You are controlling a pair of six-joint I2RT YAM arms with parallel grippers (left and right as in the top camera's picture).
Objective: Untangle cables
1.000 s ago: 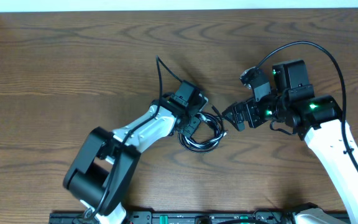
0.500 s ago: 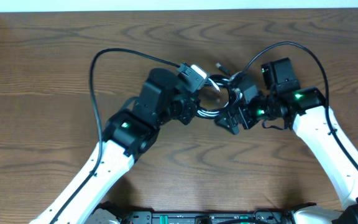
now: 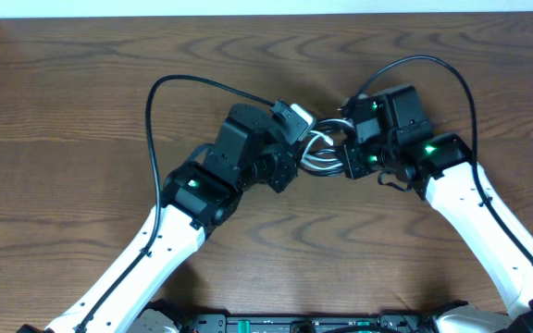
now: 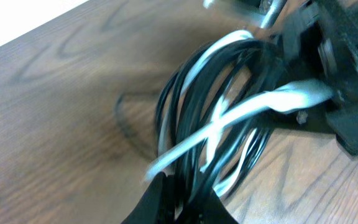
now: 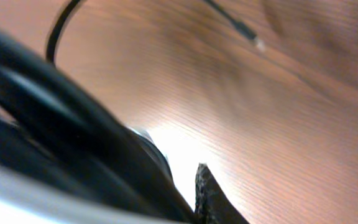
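The cables (image 3: 320,153) form a small coil of black strands with a white section, held between my two grippers near the table's middle. My left gripper (image 3: 294,168) is shut on the coil's left side. In the left wrist view its fingertips (image 4: 182,194) pinch the black strands of the cables (image 4: 229,112). My right gripper (image 3: 345,159) is shut on the coil's right side, where the white strand meets it (image 4: 329,99). The right wrist view is filled by blurred black cables (image 5: 61,124) beside one fingertip (image 5: 213,199). A loose plug end (image 5: 257,42) hangs above the wood.
Each arm's own thick black cable arches over the table, one at the left (image 3: 155,102) and one at the right (image 3: 456,74). The wooden table's far edge (image 3: 248,13) runs along the top. A black rail (image 3: 294,324) sits at the front.
The left gripper has carried the coil from the near-middle of the table toward the far side. The right gripper has closed in and shut on the coil's right side.
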